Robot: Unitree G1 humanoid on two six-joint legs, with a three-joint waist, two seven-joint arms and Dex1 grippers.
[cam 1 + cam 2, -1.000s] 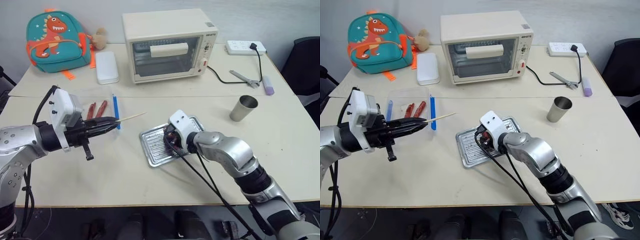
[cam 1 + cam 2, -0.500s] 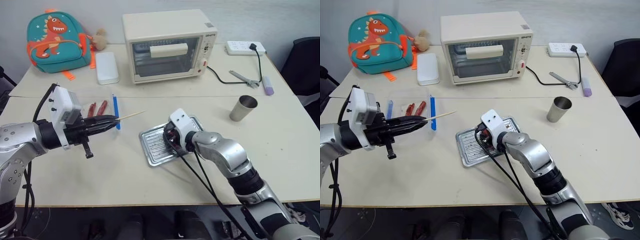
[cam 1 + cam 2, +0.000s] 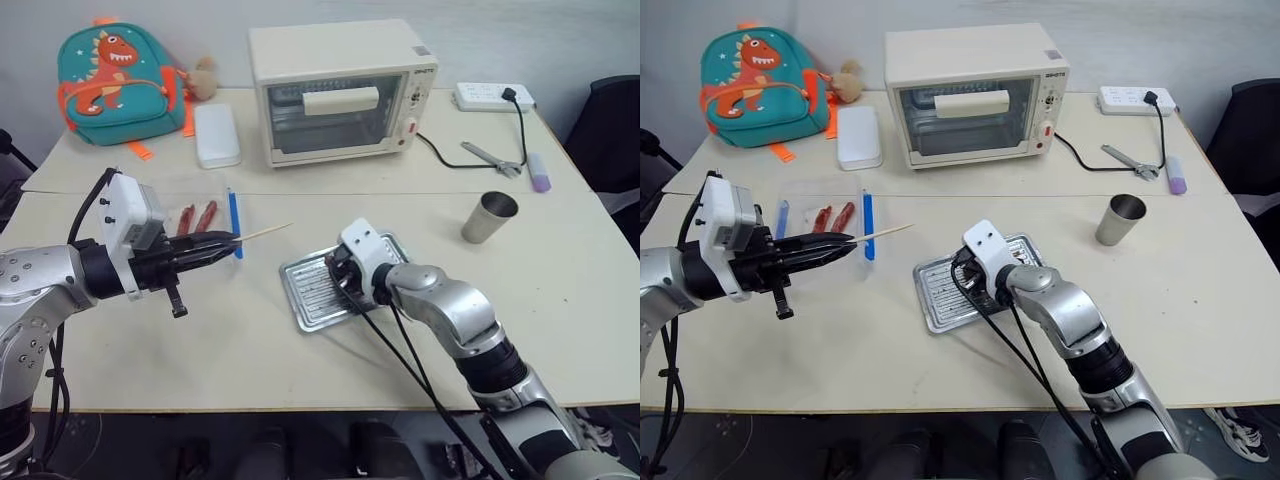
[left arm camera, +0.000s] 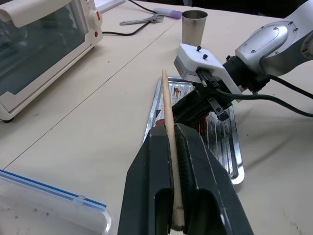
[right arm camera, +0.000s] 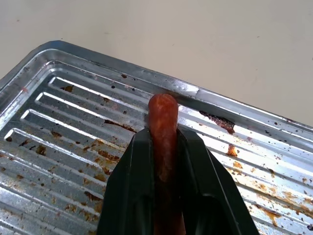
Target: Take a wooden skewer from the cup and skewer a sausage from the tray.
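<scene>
My left gripper (image 3: 228, 240) is shut on the wooden skewer (image 3: 265, 233), held above the table on the left; the pale stick (image 4: 168, 117) lies between the black fingers and points toward the tray. The silver ridged tray (image 3: 305, 295) sits at the table's middle with brown grease marks. My right gripper (image 3: 335, 275) reaches down into the tray (image 5: 73, 98) and is shut on a dark-red sausage (image 5: 163, 110), whose rounded end sticks out past the fingertips just over the ridged bottom. The steel cup (image 3: 489, 217) stands upright to the right, away from both grippers.
A cream toaster oven (image 3: 340, 88) stands at the back. A clear plastic tray with blue edges (image 3: 232, 215) holds red sausages behind my left gripper. A dinosaur backpack (image 3: 108, 72), a white box (image 3: 217, 135), a power strip (image 3: 490, 96) and an adjustable wrench lie farther back.
The right gripper's fingers have drawn in around the sausage on the tray. The left arm and the skewer have held still.
</scene>
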